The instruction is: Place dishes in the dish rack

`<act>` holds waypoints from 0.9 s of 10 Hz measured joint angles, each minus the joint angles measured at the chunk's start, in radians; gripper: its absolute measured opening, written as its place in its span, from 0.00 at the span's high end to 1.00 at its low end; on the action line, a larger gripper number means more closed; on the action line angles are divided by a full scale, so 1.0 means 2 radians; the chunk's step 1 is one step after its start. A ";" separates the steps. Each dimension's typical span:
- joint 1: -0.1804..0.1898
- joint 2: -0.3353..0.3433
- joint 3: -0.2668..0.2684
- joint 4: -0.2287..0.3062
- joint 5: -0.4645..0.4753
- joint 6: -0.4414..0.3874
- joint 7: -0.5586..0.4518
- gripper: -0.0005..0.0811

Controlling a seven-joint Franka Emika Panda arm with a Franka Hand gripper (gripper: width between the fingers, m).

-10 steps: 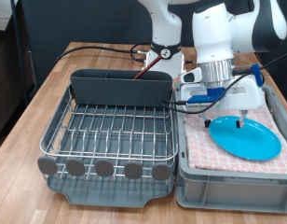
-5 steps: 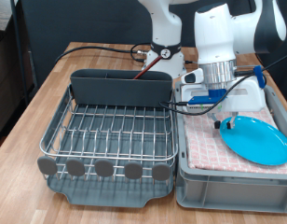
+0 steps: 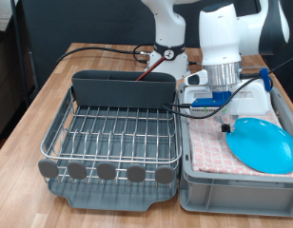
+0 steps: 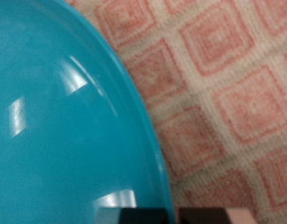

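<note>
The gripper (image 3: pixel 229 122) sits low over the grey crate (image 3: pixel 227 182), at about three o'clock in the exterior view, its fingertips down at the far-left rim of the bright-blue plate (image 3: pixel 262 144). The plate rests tilted on the pink checked cloth (image 3: pixel 211 152), its far edge leaning toward the crate's wall at four o'clock. The fingers are pinched on the rim, and the wrist view shows only the glossy plate (image 4: pixel 60 121) filling one side and the cloth (image 4: pixel 218 84) the other, with a sliver of finger at the frame's edge. The dish rack (image 3: pixel 113 138) lies at nine o'clock, its wire grid bare; the reddish-brown wooden spoon (image 3: pixel 146 67) stands at twelve o'clock in the utensil caddy (image 3: pixel 123 89). The mug is not clearly visible. The risk here is a poor hold on a smooth, shiny rim: a shallow or off-centre pinch would likely let the plate pivot or slip out, and the soft cloth could let it slide away under finger pressure, jamming it against the crate wall.
</note>
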 joint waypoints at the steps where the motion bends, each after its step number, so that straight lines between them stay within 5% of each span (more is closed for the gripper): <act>1: 0.040 -0.002 -0.050 0.000 -0.065 -0.019 0.055 0.96; 3: 0.108 -0.013 -0.140 0.001 -0.180 -0.063 0.156 0.96; 4: 0.128 -0.020 -0.168 0.001 -0.220 -0.083 0.190 0.96; 9: 0.159 -0.062 -0.237 0.009 -0.360 -0.163 0.287 0.97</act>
